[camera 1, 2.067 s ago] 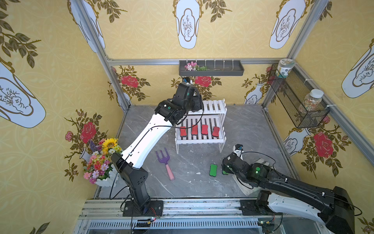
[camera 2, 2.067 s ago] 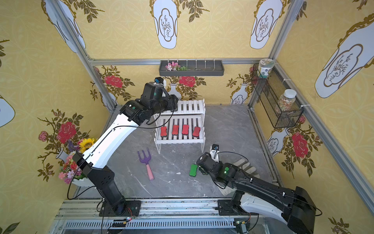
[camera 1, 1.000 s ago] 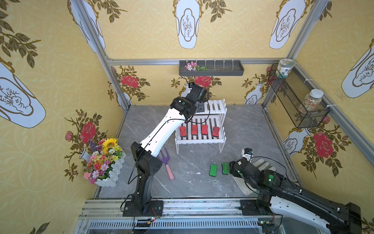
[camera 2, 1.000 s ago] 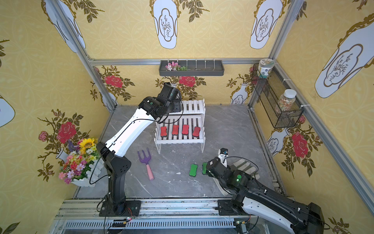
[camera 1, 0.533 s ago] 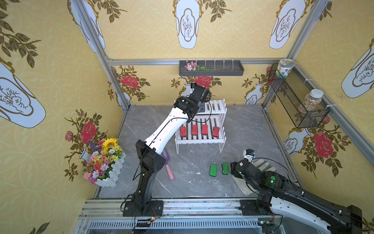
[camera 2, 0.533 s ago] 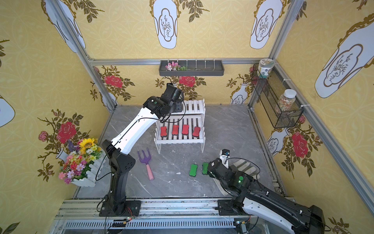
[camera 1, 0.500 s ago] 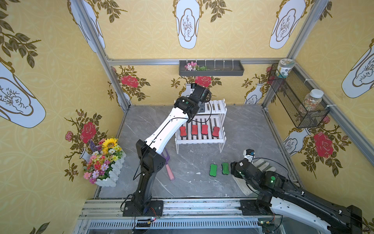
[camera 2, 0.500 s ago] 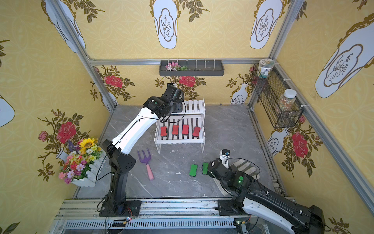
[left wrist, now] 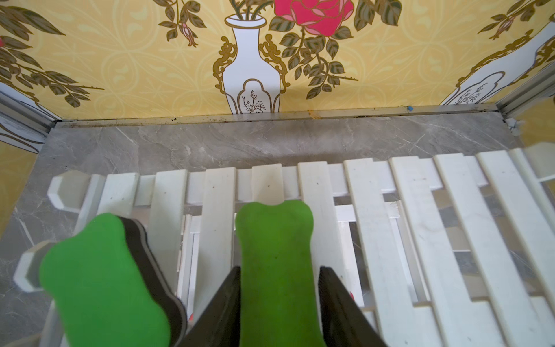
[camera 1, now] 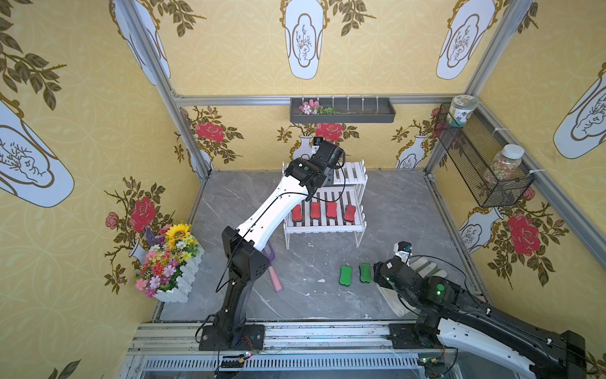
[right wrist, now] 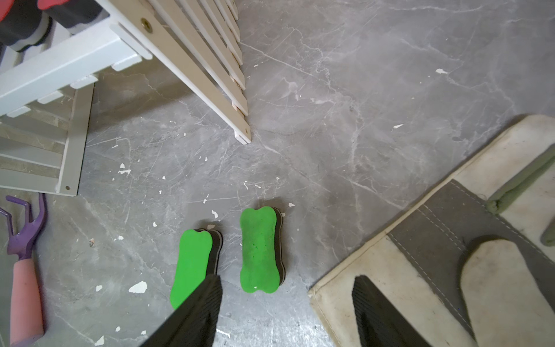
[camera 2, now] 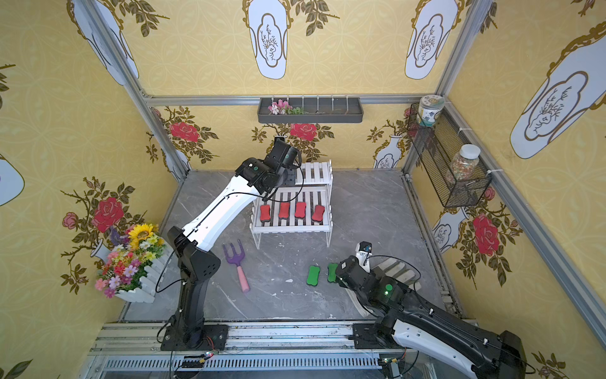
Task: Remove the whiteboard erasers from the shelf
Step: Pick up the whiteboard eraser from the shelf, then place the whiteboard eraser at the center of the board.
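My left end effector (left wrist: 279, 270) clamps a green eraser (left wrist: 274, 237) on the shelf's (left wrist: 420, 210) top tier, with another green eraser (left wrist: 96, 279) beside it. Red erasers (camera 1: 315, 210) line the lower tier. My right end effector (right wrist: 286, 278) gapes wide by two loose green erasers (right wrist: 258, 249) near the surface's (right wrist: 360, 90) front edge.

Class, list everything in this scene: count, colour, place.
red erasers: four, red, lower tier of the shelf
green erasers: four, green, two on floor, two on top tier
shelf: one, white, back of the floor
garden fork: one, purple and pink, floor
flower box: one, many colours, left side
wall tray: one, dark grey, back wall
wire basket: one, black, right wall, holding two jars
glove: one, off-white, floor by right arm
left claw: one, black, shut on a top-tier green eraser
right claw: one, black, open above the floor
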`<act>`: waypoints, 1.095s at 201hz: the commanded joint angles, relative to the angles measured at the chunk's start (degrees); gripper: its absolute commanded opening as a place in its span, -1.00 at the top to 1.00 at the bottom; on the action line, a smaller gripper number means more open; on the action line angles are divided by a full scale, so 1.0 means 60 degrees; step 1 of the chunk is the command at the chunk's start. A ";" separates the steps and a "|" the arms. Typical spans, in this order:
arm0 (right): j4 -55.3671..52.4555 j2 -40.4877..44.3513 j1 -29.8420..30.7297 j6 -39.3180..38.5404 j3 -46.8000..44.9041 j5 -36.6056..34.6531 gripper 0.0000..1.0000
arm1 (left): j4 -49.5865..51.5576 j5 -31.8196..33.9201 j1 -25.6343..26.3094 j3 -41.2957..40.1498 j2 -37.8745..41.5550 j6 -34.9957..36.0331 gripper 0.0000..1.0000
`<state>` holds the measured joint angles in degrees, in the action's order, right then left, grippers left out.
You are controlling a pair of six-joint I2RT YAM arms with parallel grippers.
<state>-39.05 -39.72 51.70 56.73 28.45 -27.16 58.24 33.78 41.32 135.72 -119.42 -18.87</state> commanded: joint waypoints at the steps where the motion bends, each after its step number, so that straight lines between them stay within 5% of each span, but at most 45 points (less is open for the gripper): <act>1: -0.0007 -0.0029 -0.0007 0.0054 0.0090 -0.0191 -0.47 | -0.0388 0.0141 0.0106 0.0274 0.0159 0.0240 0.11; 41: -0.0098 -0.0009 -0.0020 0.0180 0.0153 -0.0278 -0.47 | -0.0699 0.0649 0.0862 -0.0175 0.1176 0.0246 0.15; 72: -0.0102 -0.0050 -0.0018 0.0185 0.0236 -0.0337 -0.47 | -0.1399 0.1575 0.2079 -0.2758 0.2727 0.0161 0.14; 135: -0.0214 -0.0234 -0.0064 0.0153 0.0469 -0.0374 -0.47 | -0.2217 0.1811 0.3866 -0.7571 0.5611 -0.1972 0.13; 183: -0.0406 -0.0350 -0.0104 0.0224 0.0675 -0.0498 -0.47 | -0.3766 0.0471 0.4549 -1.1670 0.6539 -0.3973 0.14; 220: -0.0503 -0.0527 -0.0136 0.0250 0.0878 -0.0535 -0.47 | -0.5486 -0.0627 0.4568 -1.3454 0.6229 -0.4409 0.12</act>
<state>-40.99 -42.24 51.00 57.84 32.60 -28.82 35.66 35.51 68.64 59.11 -80.73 -41.67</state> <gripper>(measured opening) 0.737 0.433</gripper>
